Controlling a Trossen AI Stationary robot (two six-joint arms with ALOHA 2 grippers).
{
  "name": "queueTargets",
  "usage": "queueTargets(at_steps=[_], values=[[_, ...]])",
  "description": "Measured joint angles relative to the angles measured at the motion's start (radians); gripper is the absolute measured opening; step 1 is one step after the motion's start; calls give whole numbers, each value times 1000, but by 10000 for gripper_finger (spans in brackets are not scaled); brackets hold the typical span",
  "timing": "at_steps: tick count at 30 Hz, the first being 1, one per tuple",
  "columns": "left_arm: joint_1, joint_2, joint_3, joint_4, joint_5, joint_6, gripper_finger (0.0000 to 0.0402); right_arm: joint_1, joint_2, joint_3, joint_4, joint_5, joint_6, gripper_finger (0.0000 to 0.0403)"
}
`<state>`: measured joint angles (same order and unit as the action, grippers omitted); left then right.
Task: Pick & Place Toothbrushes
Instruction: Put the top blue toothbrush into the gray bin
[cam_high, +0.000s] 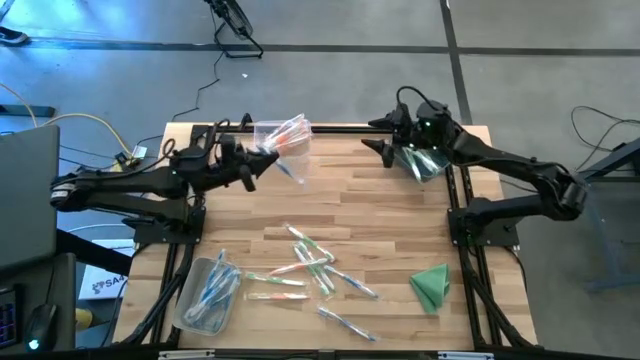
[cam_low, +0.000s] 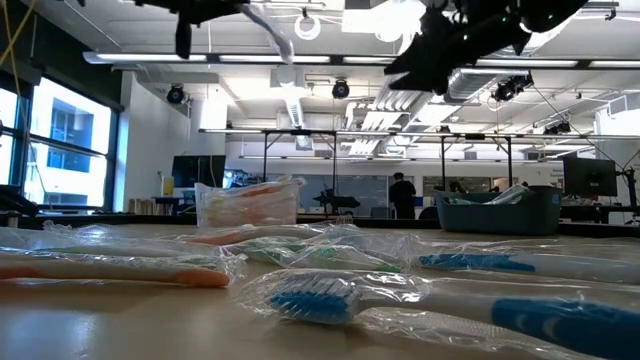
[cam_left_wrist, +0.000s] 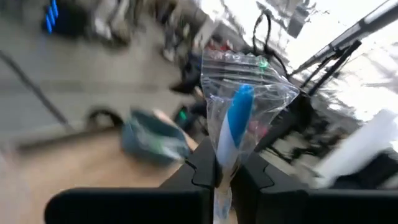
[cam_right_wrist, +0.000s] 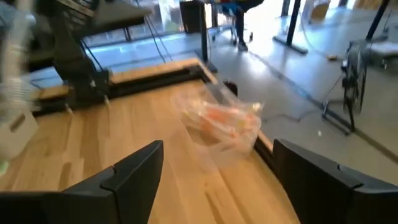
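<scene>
Left gripper: dark fingers pinched tight on a blue-handled toothbrush in a crinkly clear wrapper; the wrapper fans out glossy and wrinkled above the fingertips. In the high view the left gripper sits over the far left part of the table, just beside a clear plastic bin at the far edge holding orange-accented brushes.

Right gripper: fingers spread wide, nothing between them, matte black blocky pads at each side. Ahead of it in the right wrist view lies that clear plastic bin, thin, see-through walls, orange sticks inside. In the high view the right gripper is over the far right part of the table, next to a teal bin.

Table is light butcher-block wood, striped planks, black metal frame.

Loose toothbrushes: scattered pile near the middle-front of the table, thin whitish sticks with green, orange and blue accents, each in shiny film. A third clear bin at the front left holds blue-accented ones. Folded green cloth, triangular, at the front right.

Low view: wrapped brushes lie flat close up, a blue-bristled brush head in wrinkled film, an orange handle to the left, the clear bin and teal bin standing behind.
</scene>
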<state>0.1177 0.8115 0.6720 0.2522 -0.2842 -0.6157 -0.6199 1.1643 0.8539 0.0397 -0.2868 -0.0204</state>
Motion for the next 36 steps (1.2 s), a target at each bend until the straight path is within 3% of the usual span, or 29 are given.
queueTargets(at_steps=[6, 14, 23, 36], values=[[0, -66, 0, -180, 132, -270, 18, -16, 100, 0, 1, -3, 0, 295], [0, -68, 0, -205, 211, -446, 25, -15, 233, 0, 16, -37, 36, 288], [0, -67, 0, -204, 299, -497, 17, -15, 313, 0, 67, -38, 76, 285], [-23, -57, 0, -202, 354, -588, 17, -9, 313, 0, 119, -32, 107, 285]])
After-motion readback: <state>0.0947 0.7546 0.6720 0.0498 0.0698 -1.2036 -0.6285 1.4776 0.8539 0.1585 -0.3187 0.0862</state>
